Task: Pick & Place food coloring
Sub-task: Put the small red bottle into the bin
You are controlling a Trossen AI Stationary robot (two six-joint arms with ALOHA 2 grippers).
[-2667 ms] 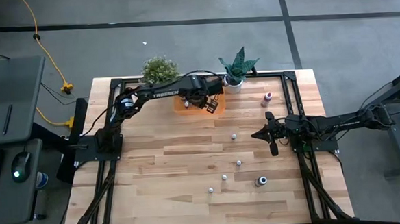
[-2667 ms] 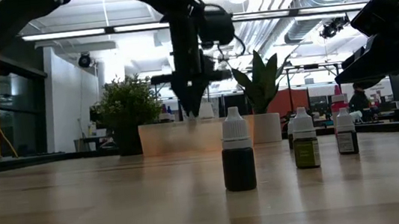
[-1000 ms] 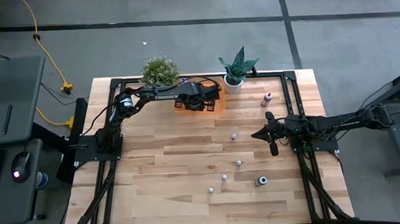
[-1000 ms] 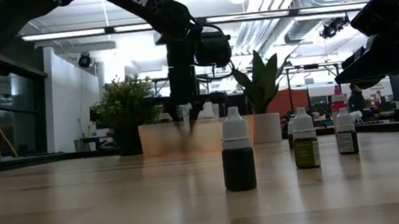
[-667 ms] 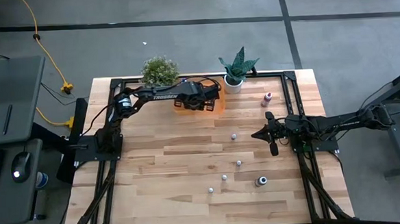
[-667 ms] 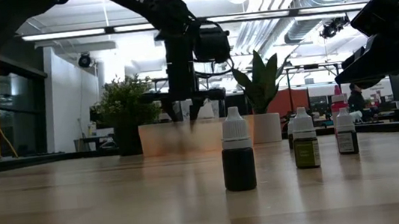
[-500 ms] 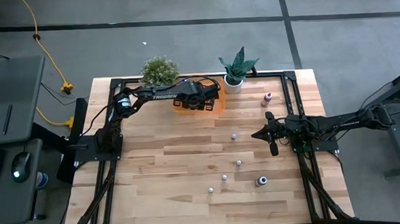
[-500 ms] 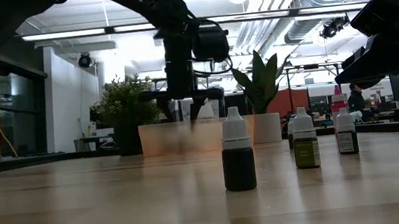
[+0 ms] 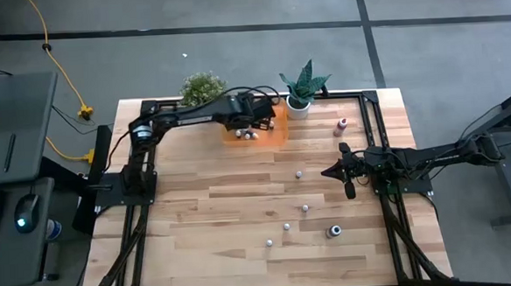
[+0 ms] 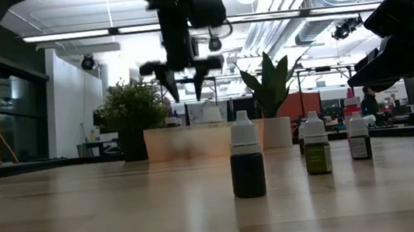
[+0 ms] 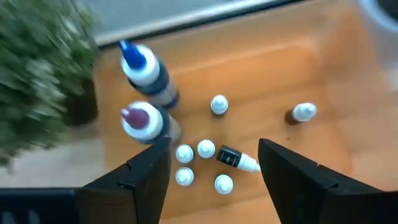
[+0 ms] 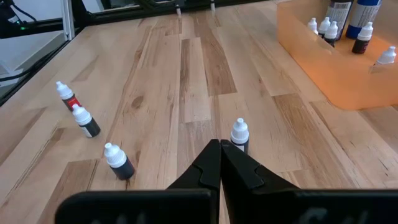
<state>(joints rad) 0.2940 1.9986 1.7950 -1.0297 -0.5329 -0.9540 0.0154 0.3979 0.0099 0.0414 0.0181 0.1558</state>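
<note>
High view: we see the left gripper (image 9: 247, 119) risen over the orange tray (image 9: 279, 131) since half a second ago; loose bottles (image 9: 298, 173) dot the wooden table (image 9: 198, 216) below the tray.

Low view: its fingers (image 10: 165, 80) hang apart and empty above the tray, lifted from before; a bright office shows behind.

Left wrist view: food coloring (image 11: 206, 149) stands clustered in the tray, one bottle (image 11: 237, 159) on its side.

Right wrist view: the right gripper (image 12: 220, 158) is closed, well apart from the tray.
</note>
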